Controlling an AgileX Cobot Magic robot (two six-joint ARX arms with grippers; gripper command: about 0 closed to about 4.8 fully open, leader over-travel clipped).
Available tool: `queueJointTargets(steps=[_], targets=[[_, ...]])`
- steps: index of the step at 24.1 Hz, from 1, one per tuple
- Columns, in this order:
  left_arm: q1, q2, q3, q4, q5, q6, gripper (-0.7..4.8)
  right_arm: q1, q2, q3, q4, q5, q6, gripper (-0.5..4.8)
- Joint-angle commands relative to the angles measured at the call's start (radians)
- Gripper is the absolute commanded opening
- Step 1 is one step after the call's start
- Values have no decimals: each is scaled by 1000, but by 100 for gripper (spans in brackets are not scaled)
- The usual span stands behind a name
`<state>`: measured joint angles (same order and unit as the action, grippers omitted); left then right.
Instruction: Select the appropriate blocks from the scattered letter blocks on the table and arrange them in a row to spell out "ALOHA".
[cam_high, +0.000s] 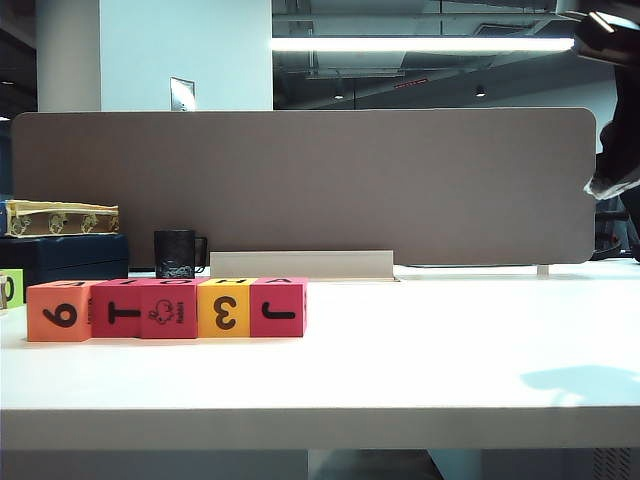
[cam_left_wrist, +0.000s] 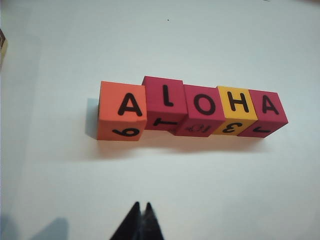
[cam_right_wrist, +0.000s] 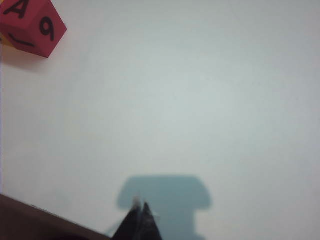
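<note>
So the five blocks (cam_left_wrist: 190, 107) are sitting in a touching row on the white bench (cam_left_wrist: 200, 190), tops reading ALOHA. The left claw (cam_left_wrist: 141, 207) is hanging above them, pinched closed and empty. The right claw (cam_right_wrist: 139, 206) is closed and empty over bare bench.

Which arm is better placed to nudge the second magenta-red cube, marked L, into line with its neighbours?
Probably the left. The shut left gripper hangs above the table facing the magenta-red L cube, which sits slightly out of line. The shut right gripper sees only the row's end cube.
</note>
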<state>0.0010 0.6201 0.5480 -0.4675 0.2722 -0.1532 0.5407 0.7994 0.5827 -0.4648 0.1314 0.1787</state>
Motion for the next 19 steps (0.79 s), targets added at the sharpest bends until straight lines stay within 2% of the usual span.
queueJointTargets(steps=[1,10,11,12,16,19], targets=[[2,-1,2,11,-3,3,-5,1,0,4,14,2,5,-1],[2,-2,2,11,-7,8,-5,1,0,4,14,2,5,-1],[2,-11,2,10,-6,22,-5,1,0,4,14,2,5,-1],[9,-47,0,13,-29,95,-5,1,0,4,14,2,5,-1],[35,-194,-126,193,-71,107,-5,1,0,4,16,2,5,-1],[40,-399,-332,410,-78,131,-5,1,0,4,17,2,5,-1]])
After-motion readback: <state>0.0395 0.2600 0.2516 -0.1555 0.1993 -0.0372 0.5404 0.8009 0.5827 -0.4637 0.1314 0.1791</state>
